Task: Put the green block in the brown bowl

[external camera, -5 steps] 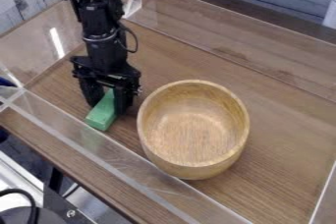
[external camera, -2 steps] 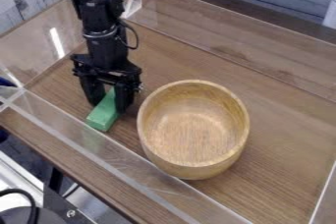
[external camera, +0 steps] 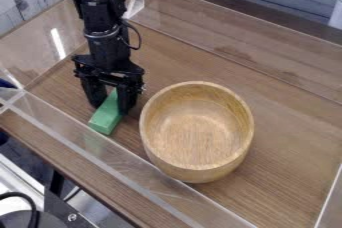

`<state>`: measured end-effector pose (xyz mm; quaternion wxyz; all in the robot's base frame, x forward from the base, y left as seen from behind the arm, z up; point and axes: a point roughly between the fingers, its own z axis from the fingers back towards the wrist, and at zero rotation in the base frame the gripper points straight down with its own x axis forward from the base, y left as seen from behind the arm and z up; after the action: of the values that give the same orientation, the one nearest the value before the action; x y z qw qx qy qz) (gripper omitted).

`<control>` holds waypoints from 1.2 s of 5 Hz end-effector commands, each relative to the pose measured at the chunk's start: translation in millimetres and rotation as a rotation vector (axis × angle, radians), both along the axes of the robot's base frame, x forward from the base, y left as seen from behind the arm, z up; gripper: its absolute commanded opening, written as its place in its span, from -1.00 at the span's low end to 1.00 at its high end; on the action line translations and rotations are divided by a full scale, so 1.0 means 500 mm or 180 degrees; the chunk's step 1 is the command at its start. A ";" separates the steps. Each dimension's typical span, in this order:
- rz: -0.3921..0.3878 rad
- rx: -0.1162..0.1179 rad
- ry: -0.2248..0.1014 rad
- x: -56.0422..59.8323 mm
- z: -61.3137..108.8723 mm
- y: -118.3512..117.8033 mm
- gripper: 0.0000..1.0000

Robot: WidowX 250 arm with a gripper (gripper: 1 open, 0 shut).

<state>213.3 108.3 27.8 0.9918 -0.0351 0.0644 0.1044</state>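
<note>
The gripper point(external camera: 110, 103) is standing straight down over the green block point(external camera: 106, 115), its black fingers closed on either side of the bar and gripping it. The block is lying flat on the wooden table point(external camera: 254, 67) near its left edge, just beside the brown bowl point(external camera: 198, 130), which is sitting empty. The risk, I'd judge: the bar is thin, smooth and narrow, so the pinch could be skidding off it or pushing it against the clear wall point(external camera: 60, 137). The bowl is showing thick, grainy, round walls; a low carry could be clipping that rim.
</note>
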 end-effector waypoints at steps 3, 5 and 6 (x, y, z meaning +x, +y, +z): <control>0.0060 0.0089 -0.0212 0.023 0.027 0.019 -1.00; 0.0072 0.0061 -0.0273 0.031 0.060 0.010 -1.00; 0.0079 0.0045 -0.0377 0.042 0.099 -0.002 -1.00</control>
<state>225.3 103.3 62.4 0.9916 -0.0453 0.0334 0.1168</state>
